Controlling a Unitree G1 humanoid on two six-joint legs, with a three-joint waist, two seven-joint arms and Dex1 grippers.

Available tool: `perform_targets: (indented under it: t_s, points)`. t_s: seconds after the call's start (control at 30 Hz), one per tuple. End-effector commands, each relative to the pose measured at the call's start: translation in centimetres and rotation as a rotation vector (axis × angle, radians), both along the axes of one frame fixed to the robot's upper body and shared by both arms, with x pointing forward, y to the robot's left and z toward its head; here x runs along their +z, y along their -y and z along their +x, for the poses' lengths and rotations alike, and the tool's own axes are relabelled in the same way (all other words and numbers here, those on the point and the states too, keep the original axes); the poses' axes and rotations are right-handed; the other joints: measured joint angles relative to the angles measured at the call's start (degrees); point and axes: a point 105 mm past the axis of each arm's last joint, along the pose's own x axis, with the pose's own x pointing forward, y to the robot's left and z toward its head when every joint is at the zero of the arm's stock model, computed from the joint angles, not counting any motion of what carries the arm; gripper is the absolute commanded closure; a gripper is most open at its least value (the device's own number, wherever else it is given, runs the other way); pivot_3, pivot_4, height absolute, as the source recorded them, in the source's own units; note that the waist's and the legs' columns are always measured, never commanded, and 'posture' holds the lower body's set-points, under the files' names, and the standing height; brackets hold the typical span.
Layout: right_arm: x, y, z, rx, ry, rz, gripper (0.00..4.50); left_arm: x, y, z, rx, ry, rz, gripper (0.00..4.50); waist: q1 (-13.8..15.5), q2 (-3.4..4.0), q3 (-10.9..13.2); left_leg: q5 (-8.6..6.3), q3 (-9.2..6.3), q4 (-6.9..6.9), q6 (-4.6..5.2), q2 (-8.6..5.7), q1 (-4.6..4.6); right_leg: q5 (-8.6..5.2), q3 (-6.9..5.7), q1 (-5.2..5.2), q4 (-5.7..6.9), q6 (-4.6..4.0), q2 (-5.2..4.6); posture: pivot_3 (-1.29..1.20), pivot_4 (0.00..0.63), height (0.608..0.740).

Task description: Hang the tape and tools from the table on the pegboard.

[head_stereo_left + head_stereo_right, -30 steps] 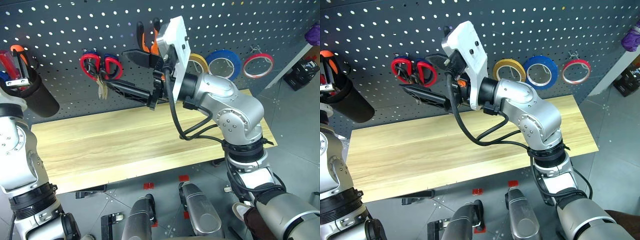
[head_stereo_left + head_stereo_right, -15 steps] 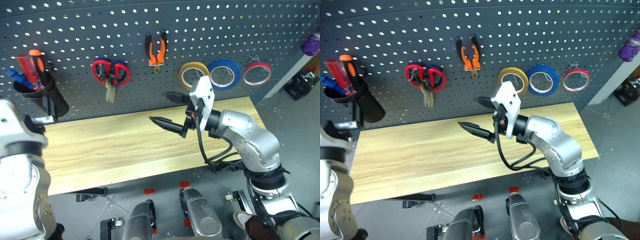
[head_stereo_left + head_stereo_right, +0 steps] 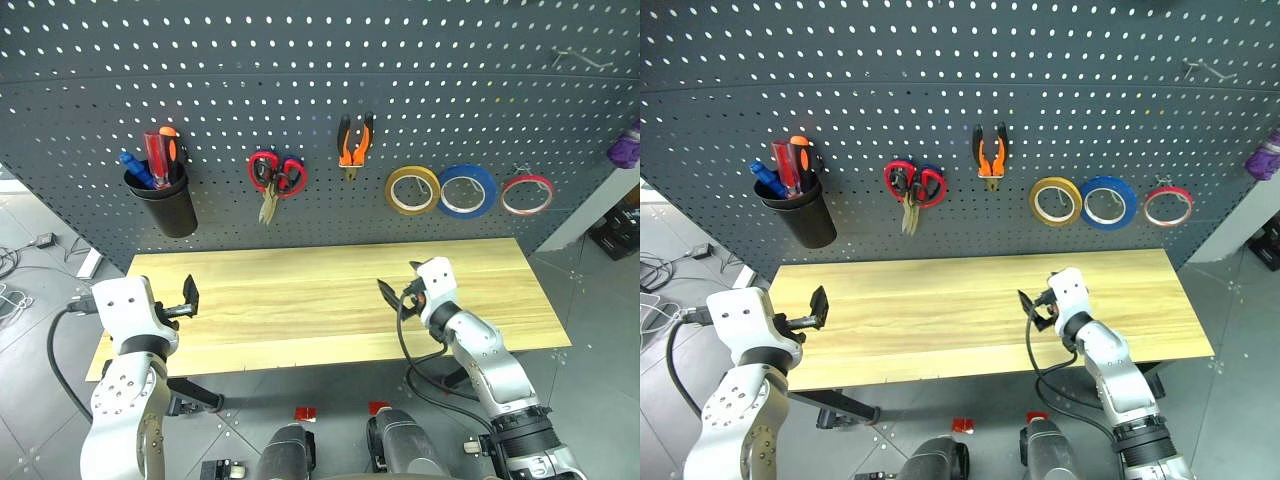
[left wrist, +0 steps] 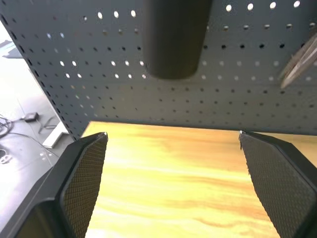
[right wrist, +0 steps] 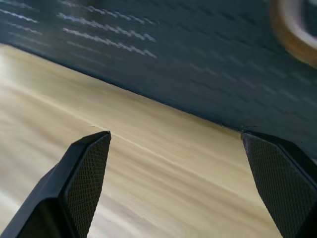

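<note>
**Board stocked, both hands free**

Landmark: dark grey pegboard (image 3: 320, 100). My left gripper (image 3: 188, 297) spread wide, empty. Orange-and-black pliers (image 3: 354, 143) hang centre: heavy, stiff; take at handles. Flat blue tape ring (image 3: 467, 190) hangs right: light, slick; pinch rim. My right gripper (image 3: 395, 294) wide, empty.

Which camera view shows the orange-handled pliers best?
The right eye view: the pliers hang whole and unblocked on the pegboard. The left eye view shows them just as fully.
</note>
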Motion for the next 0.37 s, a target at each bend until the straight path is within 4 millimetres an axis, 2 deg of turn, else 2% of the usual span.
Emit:
perform_targets:
  t_s: [0.03, 0.1, 0.13, 0.37]
  points:
    - [-0.7, 2.7, 1.1, -0.116, 0.027, -0.018, 0.00, -0.2, -0.4, 0.3, 0.015, 0.054, -0.010, 0.02, 0.02, 0.22, -1.27, -0.07, -0.02, 0.00, 0.01, 0.02, 0.11, -0.02, -0.01, 0.15, 0.00, -0.04, 0.03, -0.19, 0.032, 0.740]
    - [-0.9, 3.3, 1.5, -0.136, 0.032, -0.016, 0.00, -0.5, -0.4, 0.4, 0.017, 0.061, -0.017, 0.02, 0.01, 0.50, -2.17, -0.26, -0.08, -0.01, 0.09, 0.09, 0.47, -0.06, -0.03, 0.65, -0.24, -0.08, 0.12, -0.18, 0.021, 0.740]
    - [-0.9, 3.4, 1.7, -0.138, 0.036, -0.014, 0.00, -0.5, -0.4, 0.5, 0.016, 0.065, -0.016, 0.02, 0.01, 0.57, -2.44, -0.43, -0.07, -0.01, 0.30, 0.08, 0.53, -0.06, -0.01, 0.71, -0.27, -0.08, 0.13, -0.17, 0.015, 0.740]
    - [-0.3, 3.3, 3.1, -0.132, 0.069, -0.010, 0.00, -0.6, -0.6, 0.9, 0.000, 0.075, 0.019, 0.02, -0.01, 0.71, -4.79, -0.52, -0.11, 0.00, 0.18, 0.11, 0.58, -0.08, 0.02, 0.82, -0.42, -0.09, 0.18, -0.17, 0.002, 0.740]
